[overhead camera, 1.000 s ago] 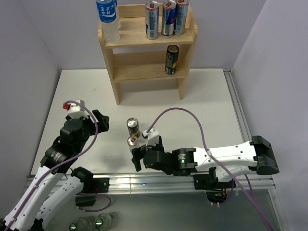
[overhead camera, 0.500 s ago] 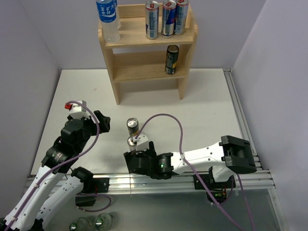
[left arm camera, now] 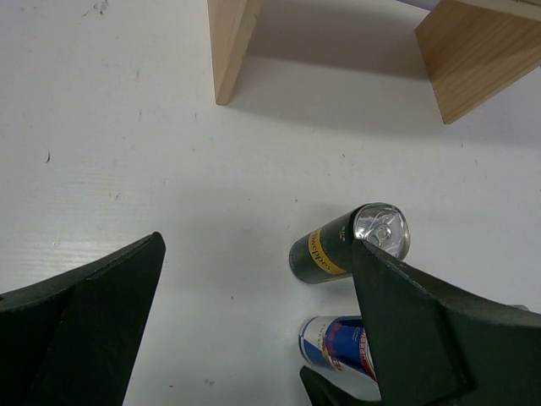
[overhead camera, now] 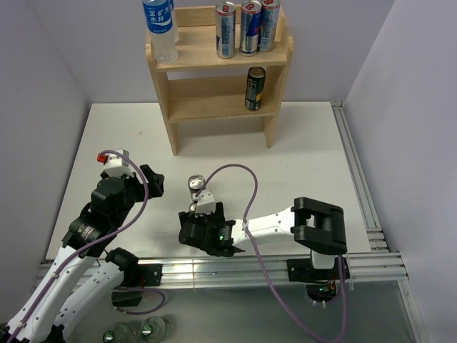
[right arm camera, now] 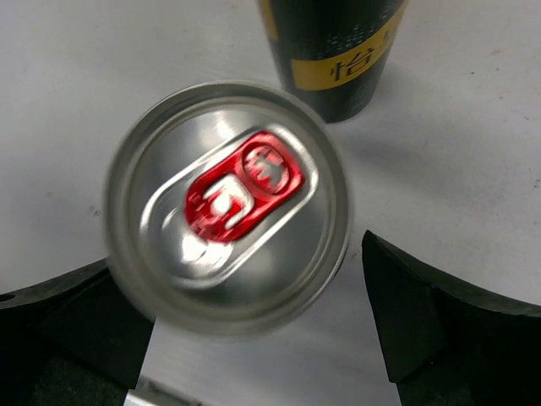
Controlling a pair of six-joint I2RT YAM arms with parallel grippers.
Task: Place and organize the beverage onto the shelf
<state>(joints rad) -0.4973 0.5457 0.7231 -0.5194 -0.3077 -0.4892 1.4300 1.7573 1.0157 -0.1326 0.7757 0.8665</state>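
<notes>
Count: one shelf [overhead camera: 207, 89], standing at the far edge of the table [overhead camera: 300, 157]; two water bottles [overhead camera: 158, 28]; six cans.

Top tier: the water bottles at the left end, one behind the other, and three blue-and-silver cans [overhead camera: 249, 27] in a close row at the right end. Lower tier: one dark shelf can [overhead camera: 255, 88], at the right.

On the table, well apart from the shelf, two cans stand upright just beside each other: a dark table can [left arm camera: 325, 254] and a blue table can [left arm camera: 338, 342].

Markings: the front bottle carries a blue label with white Chinese characters, too small to read with confidence. The dark table can has a yellow band with dark characters; "怡" is legible in the right wrist view. The blue table can shows a red emblem and a red pull tab; no brand name is readable.

The right gripper [right arm camera: 237, 254] is spread wide, one finger on each side of the blue table can. Whether either finger touches it I cannot tell. The left gripper [left arm camera: 258, 254] is also fully spread above the table, holding nothing.
</notes>
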